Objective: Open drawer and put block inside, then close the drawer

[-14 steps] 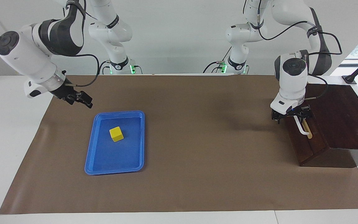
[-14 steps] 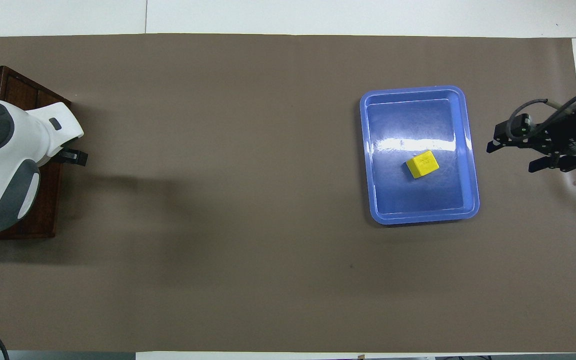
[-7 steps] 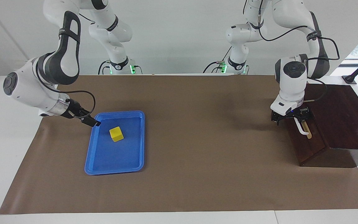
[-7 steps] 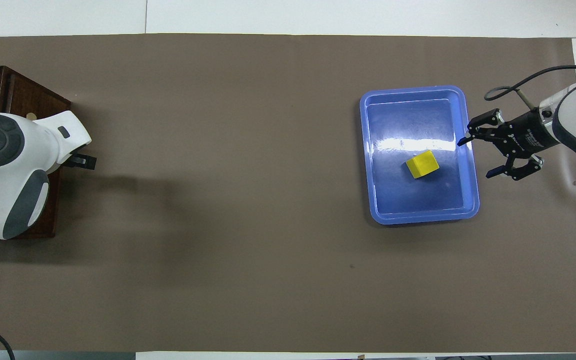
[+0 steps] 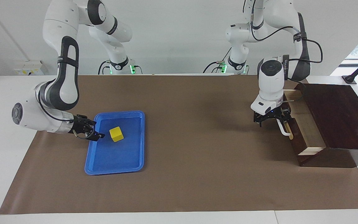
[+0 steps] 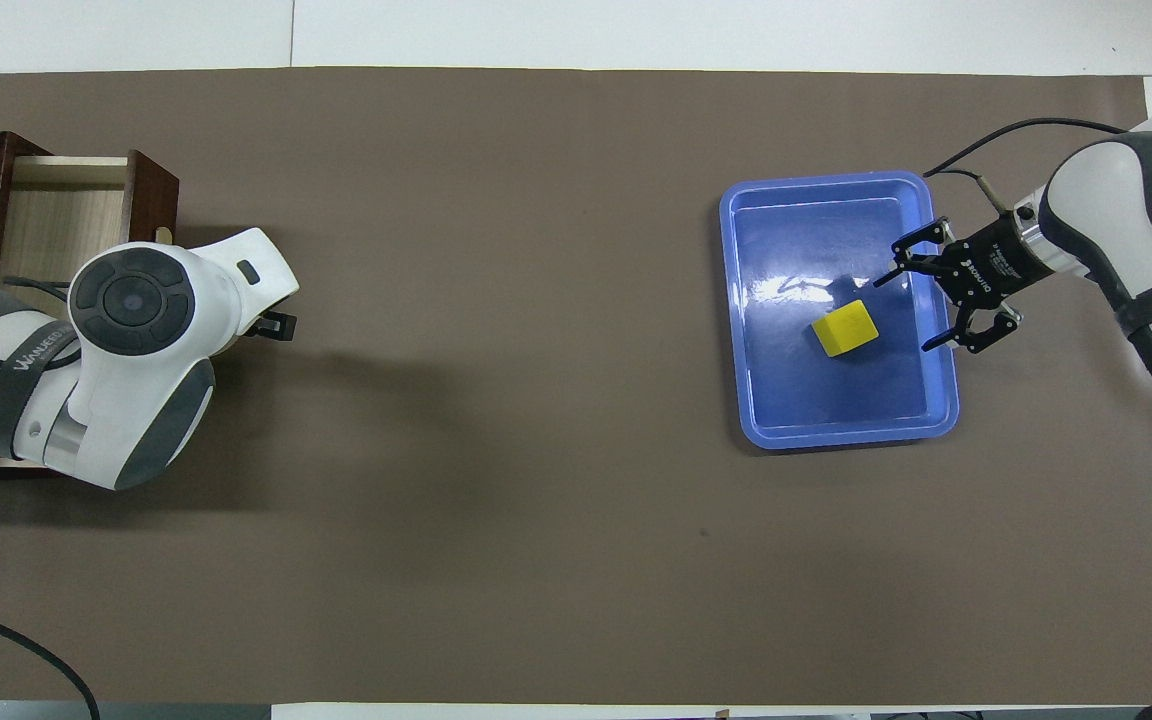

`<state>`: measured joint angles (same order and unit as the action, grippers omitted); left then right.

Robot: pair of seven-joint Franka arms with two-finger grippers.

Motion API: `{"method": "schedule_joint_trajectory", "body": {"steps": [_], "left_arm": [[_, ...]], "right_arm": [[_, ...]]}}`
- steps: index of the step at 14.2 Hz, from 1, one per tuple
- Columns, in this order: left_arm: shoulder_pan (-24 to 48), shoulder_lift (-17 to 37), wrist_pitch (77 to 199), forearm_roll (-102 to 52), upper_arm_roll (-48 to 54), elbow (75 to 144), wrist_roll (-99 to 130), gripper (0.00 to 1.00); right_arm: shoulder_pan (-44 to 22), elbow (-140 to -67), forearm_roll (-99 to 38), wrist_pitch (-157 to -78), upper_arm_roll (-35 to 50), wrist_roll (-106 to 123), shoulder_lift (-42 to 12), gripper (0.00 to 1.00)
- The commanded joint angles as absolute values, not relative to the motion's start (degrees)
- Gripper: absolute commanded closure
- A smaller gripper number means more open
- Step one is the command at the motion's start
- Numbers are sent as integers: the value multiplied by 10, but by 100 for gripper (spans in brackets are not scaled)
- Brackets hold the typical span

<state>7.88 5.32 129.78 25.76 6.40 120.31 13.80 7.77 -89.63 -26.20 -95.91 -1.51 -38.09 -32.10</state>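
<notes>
Block (image 5: 116,134) sits in tray (image 5: 113,161) just beside open right hand (image 5: 95,133)

A flat blue plastic tray (image 6: 751,400) gleams glossy, light glaring off its floor. On it, a small yellow cube (image 6: 845,329), smooth and matt. The brown paper sheet (image 6: 496,400) over the table lies matt, faintly creased. The dark brown wooden box (image 5: 337,112) shows a polished grain; its drawer (image 5: 306,130) reveals pale, bare wood inside.
</notes>
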Motion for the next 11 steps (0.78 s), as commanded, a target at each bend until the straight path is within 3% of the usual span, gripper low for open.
{"method": "schedule_joint_trajectory", "body": {"steps": [1,11], "left_arm": [[102,44,1290,237,62,1215,158,0],[120,46,1254,215,61,1196,185,0]], "right_arm": [[76,-839,-277,-940,-13,-407,-369,0],[72,-821,-337,-944,-7,-463,-385,0]]}}
